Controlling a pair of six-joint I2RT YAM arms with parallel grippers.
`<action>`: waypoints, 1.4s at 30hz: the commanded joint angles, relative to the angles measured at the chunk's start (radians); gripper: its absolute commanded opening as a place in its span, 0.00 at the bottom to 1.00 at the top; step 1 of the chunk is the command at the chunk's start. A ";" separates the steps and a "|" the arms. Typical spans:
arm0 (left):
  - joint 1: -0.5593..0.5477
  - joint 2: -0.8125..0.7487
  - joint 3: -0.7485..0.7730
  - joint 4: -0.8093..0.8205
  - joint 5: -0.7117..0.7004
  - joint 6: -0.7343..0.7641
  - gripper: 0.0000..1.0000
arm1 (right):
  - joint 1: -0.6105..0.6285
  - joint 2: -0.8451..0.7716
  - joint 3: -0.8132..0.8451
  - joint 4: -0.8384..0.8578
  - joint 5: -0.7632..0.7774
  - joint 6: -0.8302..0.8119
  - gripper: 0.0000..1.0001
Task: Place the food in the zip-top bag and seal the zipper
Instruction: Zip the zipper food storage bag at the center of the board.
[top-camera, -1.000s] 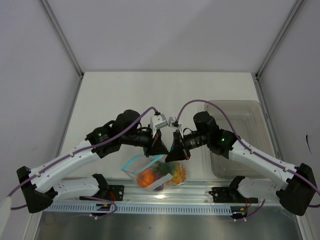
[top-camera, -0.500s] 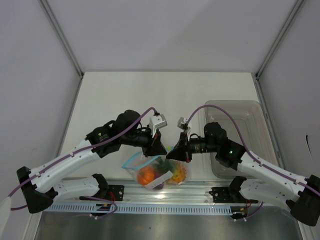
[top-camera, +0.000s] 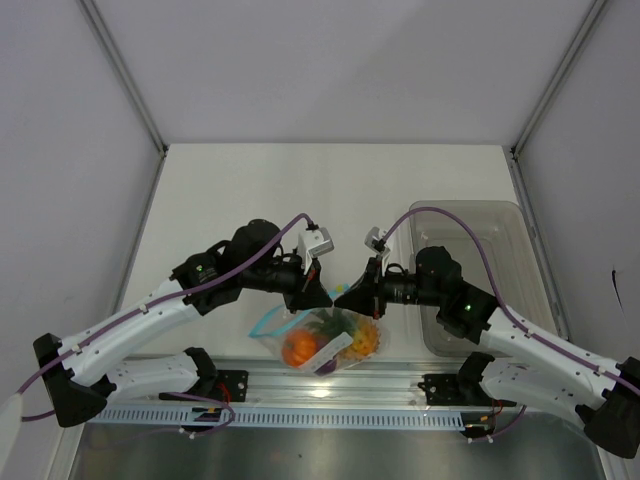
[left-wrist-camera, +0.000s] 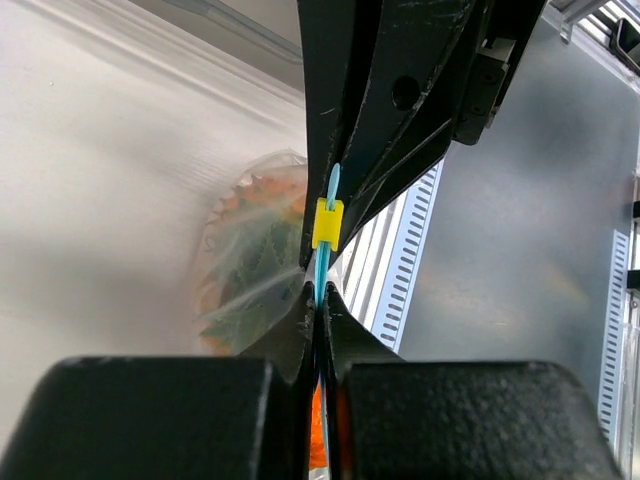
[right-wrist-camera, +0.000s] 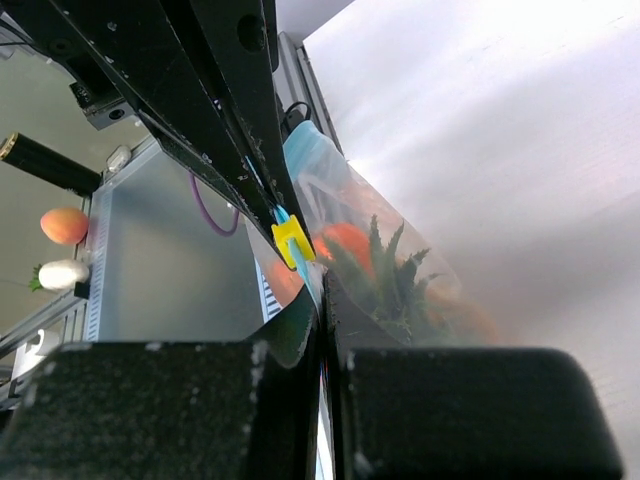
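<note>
The zip-top bag (top-camera: 322, 340) hangs between my two grippers above the table's near edge, with the food (top-camera: 298, 349) inside: orange pieces and the green pineapple crown (right-wrist-camera: 385, 268). My left gripper (top-camera: 322, 295) is shut on the teal zipper (left-wrist-camera: 321, 265). In the left wrist view, a yellow slider (left-wrist-camera: 327, 222) sits on the strip just beyond my left gripper (left-wrist-camera: 322, 295). My right gripper (top-camera: 343, 297) faces it tip to tip and is shut on the same strip (right-wrist-camera: 307, 265), right beside the slider (right-wrist-camera: 293, 241).
The grey translucent bin (top-camera: 480, 280) stands at the right, close to the right arm. The metal rail (top-camera: 320, 385) runs along the near edge under the bag. The white table (top-camera: 330, 190) stretches behind the arms.
The right arm has turned its gripper, still holding the strip. The bag has swung slightly to the right. The left arm has barely moved.
</note>
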 joint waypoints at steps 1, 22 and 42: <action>0.005 -0.007 0.030 -0.023 -0.020 0.013 0.01 | -0.004 0.000 0.002 0.089 0.006 0.010 0.00; 0.007 0.024 0.069 -0.042 0.044 0.081 0.01 | -0.052 0.196 0.183 -0.153 -0.411 -0.185 0.11; 0.017 0.027 0.121 -0.017 0.015 0.030 0.56 | -0.032 0.103 0.093 -0.061 -0.288 -0.110 0.00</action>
